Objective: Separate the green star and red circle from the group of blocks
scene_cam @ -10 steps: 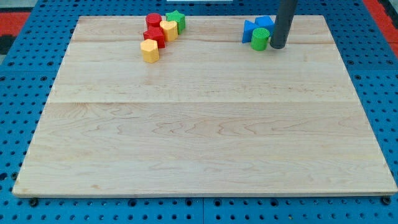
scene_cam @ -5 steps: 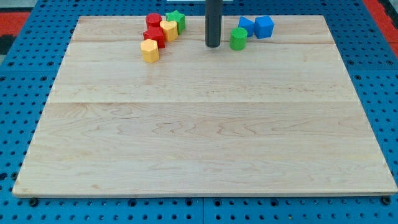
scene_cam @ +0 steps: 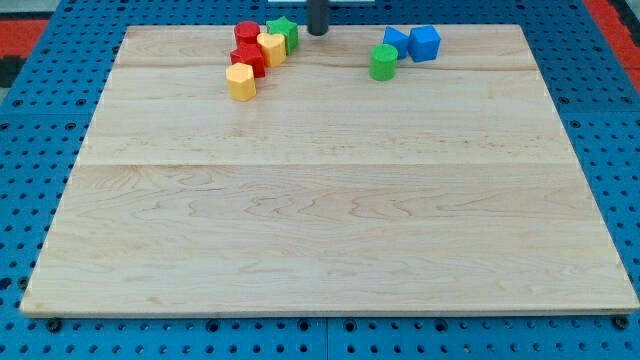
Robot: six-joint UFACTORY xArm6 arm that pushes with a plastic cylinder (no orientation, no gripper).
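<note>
My tip (scene_cam: 318, 33) stood at the view's top edge of the wooden tabletop (scene_cam: 330, 220), just to the view's right of the green star (scene_cam: 284, 33), with a narrow strip of bare wood between them as far as I could tell. There was no end effector on the rod to open or close — only its dark lower end showed, the rest cut off by the frame. The green star sat at the upper right of a tight cluster near the view's top left. The red circle (scene_cam: 246, 33) lay at the cluster's top left, and between those two, a little lower, was a yellow block (scene_cam: 271, 47) that appeared to touch the star. Below the red circle was a second red block (scene_cam: 248, 59), its shape hard to make out, and below that — slightly apart at the cluster's bottom — a yellow block with flat sides (scene_cam: 241, 81). Well apart, toward the view's top right, stood a green cylinder (scene_cam: 383, 61), and just above and to its right a blue block (scene_cam: 396, 41) of unclear shape beside a blue cube (scene_cam: 425, 43).
</note>
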